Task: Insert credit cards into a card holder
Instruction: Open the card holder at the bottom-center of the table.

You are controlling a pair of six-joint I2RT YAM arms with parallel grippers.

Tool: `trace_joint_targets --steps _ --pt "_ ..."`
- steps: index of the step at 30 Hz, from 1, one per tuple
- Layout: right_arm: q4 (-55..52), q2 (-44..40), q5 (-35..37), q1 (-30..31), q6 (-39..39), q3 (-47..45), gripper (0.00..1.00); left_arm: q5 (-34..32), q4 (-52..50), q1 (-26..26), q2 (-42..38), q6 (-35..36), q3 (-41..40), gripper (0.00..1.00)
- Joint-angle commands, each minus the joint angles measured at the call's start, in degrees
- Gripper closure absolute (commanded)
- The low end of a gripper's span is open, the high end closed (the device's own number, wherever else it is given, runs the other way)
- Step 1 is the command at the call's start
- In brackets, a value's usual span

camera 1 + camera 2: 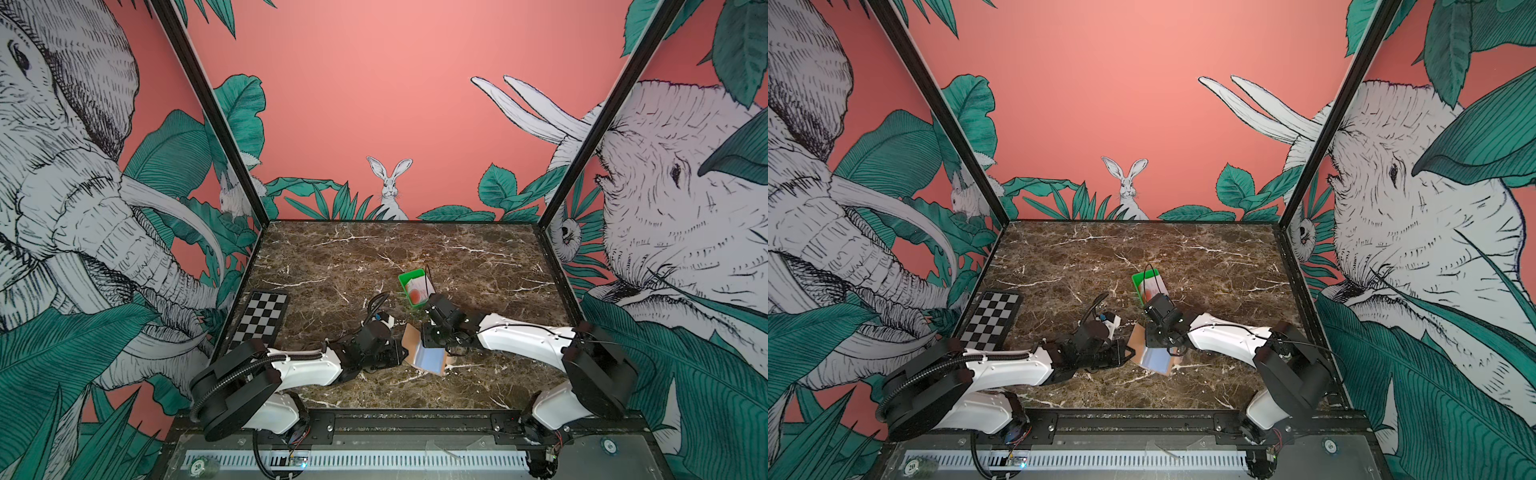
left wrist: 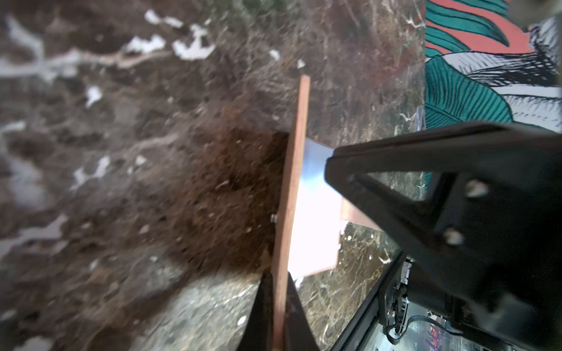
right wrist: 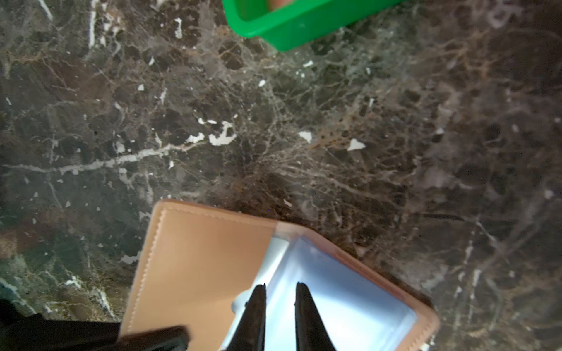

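The tan card holder (image 1: 410,336) (image 1: 1137,337) lies open at the table's front middle, one flap lifted upright. My left gripper (image 2: 278,279) (image 1: 401,353) is shut on that flap's edge (image 2: 292,197). The other half lies flat and shows a pale light-blue face (image 3: 334,288); whether that is a card or a sleeve I cannot tell. My right gripper (image 3: 279,287) (image 1: 430,347) hangs right over that blue face, jaws a little apart with nothing seen between them. More credit cards, the top one white with a red-orange circle (image 1: 417,293) (image 1: 1148,291), lie in the green tray.
The green tray (image 1: 404,280) (image 1: 1135,282) (image 3: 304,27) stands just behind the right wrist. A black-and-white checkerboard (image 1: 262,320) (image 1: 994,320) lies at the left edge. Both forearms meet over the card holder. Walls close the table on three sides.
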Motion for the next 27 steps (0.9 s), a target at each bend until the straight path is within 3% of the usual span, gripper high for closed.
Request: trace_joint_targets --steps 1,5,11,19,27 --pt "2.2 1.9 -2.5 -0.2 -0.4 0.8 0.82 -1.5 1.5 -0.4 -1.0 -2.3 -0.9 0.85" --pt "3.9 2.8 -3.9 -0.2 -0.4 0.7 0.82 -1.2 0.6 -0.5 -1.7 -2.3 -0.6 0.73" --pt "6.9 5.7 -6.9 -0.2 -1.5 1.0 0.82 -4.5 -13.5 -0.2 -7.0 2.0 2.6 0.58" --pt "8.3 9.9 -10.2 0.5 -2.9 4.0 0.82 -5.1 -32.9 3.1 -12.4 9.7 8.8 0.55" --pt "8.4 12.5 -12.2 2.6 -4.3 6.2 0.83 -6.1 -37.8 4.3 -14.6 12.7 11.7 0.55"
